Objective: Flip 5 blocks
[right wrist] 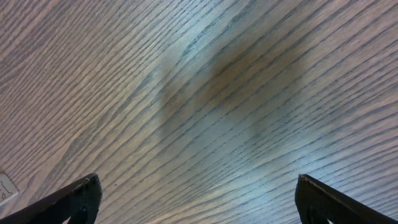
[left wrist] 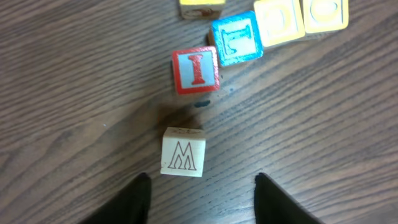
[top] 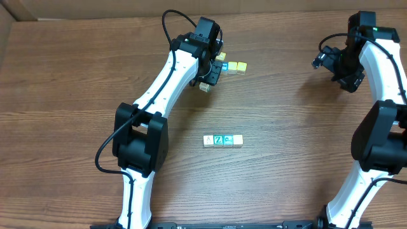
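While the left gripper (left wrist: 202,185) stands spread, the pale M block (left wrist: 183,152) sits apart at its 12 o'clock; right gripper (right wrist: 198,183) spread wide over the wood table (right wrist: 199,93).

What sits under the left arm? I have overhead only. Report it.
Observer: A pale M block lies flat just ahead of the left jaws, which stand apart and touch nothing.
Operator: Read me the block beyond it.
Observer: The red block shows a red I on pale blue, and it sits clear of the M block.
Operator: Now give me the right wrist view.
Observer: Only bare table shows between the right jaws, which are wide open.
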Motion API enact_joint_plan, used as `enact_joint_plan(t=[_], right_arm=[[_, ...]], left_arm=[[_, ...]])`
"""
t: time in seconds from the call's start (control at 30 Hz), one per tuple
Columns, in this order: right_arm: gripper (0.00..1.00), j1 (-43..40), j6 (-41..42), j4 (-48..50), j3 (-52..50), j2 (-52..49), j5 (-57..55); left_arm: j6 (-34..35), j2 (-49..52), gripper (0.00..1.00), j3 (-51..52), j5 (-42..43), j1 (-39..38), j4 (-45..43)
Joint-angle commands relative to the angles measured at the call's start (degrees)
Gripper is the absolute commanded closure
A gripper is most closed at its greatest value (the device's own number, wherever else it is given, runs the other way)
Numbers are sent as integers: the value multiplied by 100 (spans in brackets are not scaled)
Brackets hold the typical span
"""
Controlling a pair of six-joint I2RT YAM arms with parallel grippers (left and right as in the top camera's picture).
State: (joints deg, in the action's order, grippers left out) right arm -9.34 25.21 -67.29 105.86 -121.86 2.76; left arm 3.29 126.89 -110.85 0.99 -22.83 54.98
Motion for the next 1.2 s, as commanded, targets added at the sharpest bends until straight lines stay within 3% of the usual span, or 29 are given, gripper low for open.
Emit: enact_joint_plan(t=[0.0, 0.53, 1.03, 1.17], right_arm=[[0, -4, -39, 13, 114, 131, -11], [0, -4, -37, 13, 111, 131, -11], [0, -4, -37, 13, 111, 131, -11], [0, -4, -37, 13, 111, 131, -11]], left_arm=[[55, 76, 49, -81, -149, -7, -55], [-70, 730, 48, -79, -586, -7, -210], [-46, 750, 64, -79, -538, -48, -87], [-50, 750, 62, -79, -348, -48, -17]])
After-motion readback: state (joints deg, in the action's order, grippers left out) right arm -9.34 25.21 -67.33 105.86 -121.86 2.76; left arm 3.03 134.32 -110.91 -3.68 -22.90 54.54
